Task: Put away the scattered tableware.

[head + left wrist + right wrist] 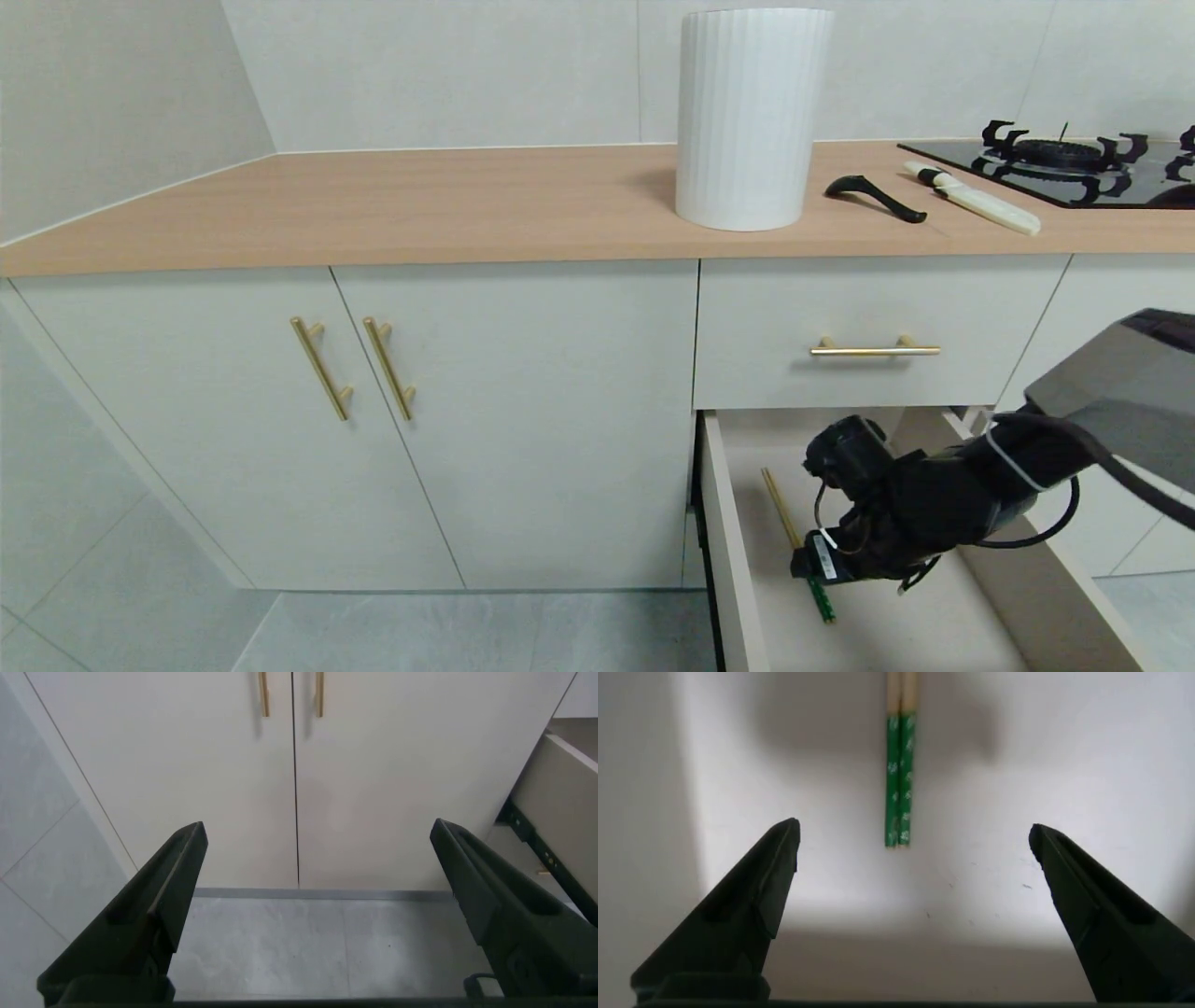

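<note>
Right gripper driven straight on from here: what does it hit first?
Likely the chopsticks, lying on the drawer floor between the open fingers of the right gripper, or the floor just beside them; depth is unclear.

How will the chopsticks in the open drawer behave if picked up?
The chopsticks look thin and straight, so probably stiff and light. Being two loose sticks lying flat on the drawer floor, they may roll apart or slip.

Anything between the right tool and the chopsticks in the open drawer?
Nothing visible. The right tool is open inside the drawer, and the chopsticks lie flat on its floor with their green ends centred between the fingers, only bare floor around them.
</note>
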`<state>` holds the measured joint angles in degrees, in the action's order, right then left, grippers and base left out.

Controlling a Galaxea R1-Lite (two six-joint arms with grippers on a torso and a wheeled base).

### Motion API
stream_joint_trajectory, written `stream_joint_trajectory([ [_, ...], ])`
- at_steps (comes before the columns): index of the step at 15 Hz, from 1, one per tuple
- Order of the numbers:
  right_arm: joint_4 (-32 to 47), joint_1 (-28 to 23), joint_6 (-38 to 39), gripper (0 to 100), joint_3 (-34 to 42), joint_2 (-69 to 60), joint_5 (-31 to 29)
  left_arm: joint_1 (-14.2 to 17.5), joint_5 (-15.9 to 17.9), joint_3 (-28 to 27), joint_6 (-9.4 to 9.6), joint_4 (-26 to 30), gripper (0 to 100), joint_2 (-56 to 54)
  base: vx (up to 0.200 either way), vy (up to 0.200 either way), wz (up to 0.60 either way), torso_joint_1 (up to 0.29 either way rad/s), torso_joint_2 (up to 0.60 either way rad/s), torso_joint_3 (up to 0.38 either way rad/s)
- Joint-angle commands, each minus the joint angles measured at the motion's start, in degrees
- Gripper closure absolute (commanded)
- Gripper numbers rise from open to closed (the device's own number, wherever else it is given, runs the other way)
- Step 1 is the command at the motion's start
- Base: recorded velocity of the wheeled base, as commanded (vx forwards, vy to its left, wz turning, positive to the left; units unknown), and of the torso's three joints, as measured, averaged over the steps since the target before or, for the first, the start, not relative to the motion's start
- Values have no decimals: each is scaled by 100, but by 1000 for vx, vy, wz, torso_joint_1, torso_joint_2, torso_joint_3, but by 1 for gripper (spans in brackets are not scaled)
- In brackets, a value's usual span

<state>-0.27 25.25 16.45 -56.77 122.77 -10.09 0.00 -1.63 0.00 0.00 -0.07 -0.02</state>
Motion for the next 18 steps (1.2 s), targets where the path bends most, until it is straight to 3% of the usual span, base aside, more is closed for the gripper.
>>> stream_joint_trajectory([
  [1, 0, -73, -1, 0, 149, -948, -1, 0, -4, 0, 0, -1, 0, 2, 0, 0, 0, 0, 0, 0],
  [4, -35, -143, -45, 0, 272, -1774, -54, 0, -4, 0, 0, -1, 0, 2, 0, 0, 0, 0, 0, 0],
  [8, -26, -196, -89, 0, 281, -2574, -581, 0, -4, 0, 0, -1, 0, 2, 0, 0, 0, 0, 0, 0],
  [18, -87, -530, -563, 0, 369, -3673, -608, 0, -4, 0, 0, -1, 0, 2, 0, 0, 0, 0, 0, 0],
])
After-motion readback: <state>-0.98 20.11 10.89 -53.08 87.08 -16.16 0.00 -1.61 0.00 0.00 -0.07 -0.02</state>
